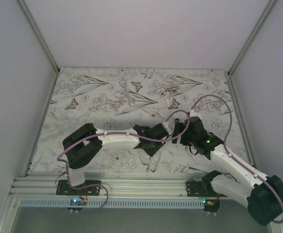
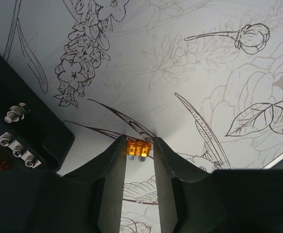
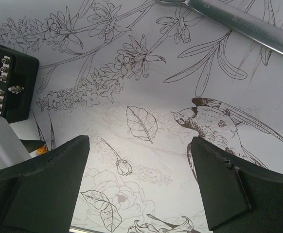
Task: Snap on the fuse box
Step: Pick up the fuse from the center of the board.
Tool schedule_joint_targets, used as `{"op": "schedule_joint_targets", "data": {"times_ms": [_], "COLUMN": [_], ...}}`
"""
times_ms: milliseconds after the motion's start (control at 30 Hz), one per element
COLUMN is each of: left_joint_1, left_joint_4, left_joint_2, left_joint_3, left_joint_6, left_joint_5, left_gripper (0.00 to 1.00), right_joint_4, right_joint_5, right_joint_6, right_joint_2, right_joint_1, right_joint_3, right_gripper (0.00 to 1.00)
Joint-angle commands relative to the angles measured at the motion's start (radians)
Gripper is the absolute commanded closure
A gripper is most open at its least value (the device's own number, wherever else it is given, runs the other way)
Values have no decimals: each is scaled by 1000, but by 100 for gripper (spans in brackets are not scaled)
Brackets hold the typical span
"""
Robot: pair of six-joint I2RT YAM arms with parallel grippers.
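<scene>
Near the table's (image 1: pixel 83 92) middle, the left gripper (image 2: pixel 140 143) straddles an orange fuse (image 2: pixel 137 149) close to the fuse box (image 2: pixel 27 131), the right gripper (image 3: pixel 139 160) gaping empty, so the next move is probably closing the left fingers on the fuse.

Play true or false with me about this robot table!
1. An orange fuse sits between the left gripper's fingers. True.
2. The right gripper holds the wrench. False: it is open and empty, and the wrench lies on the table beyond it.
3. The fuse box is black. True.
4. The table is plain white. False: it has flowers and birds drawn on it.
</scene>
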Motion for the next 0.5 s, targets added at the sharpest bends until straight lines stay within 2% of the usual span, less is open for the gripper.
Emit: {"op": "schedule_joint_targets", "data": {"times_ms": [0,467], "left_joint_1": [-24,-25], "left_joint_4": [-98,-136], "left_joint_2": [43,34], "left_joint_3": [-2,-7], "left_joint_6": [29,29], "left_joint_5": [-49,-19], "left_gripper": [69,65], "right_joint_4": [19,19], "right_joint_5": [7,4], "right_joint_6": [7,12], "right_joint_2": [-20,-45], "right_joint_1": [-6,-6], "right_joint_3": [0,-10], "right_gripper": [8,8]}}
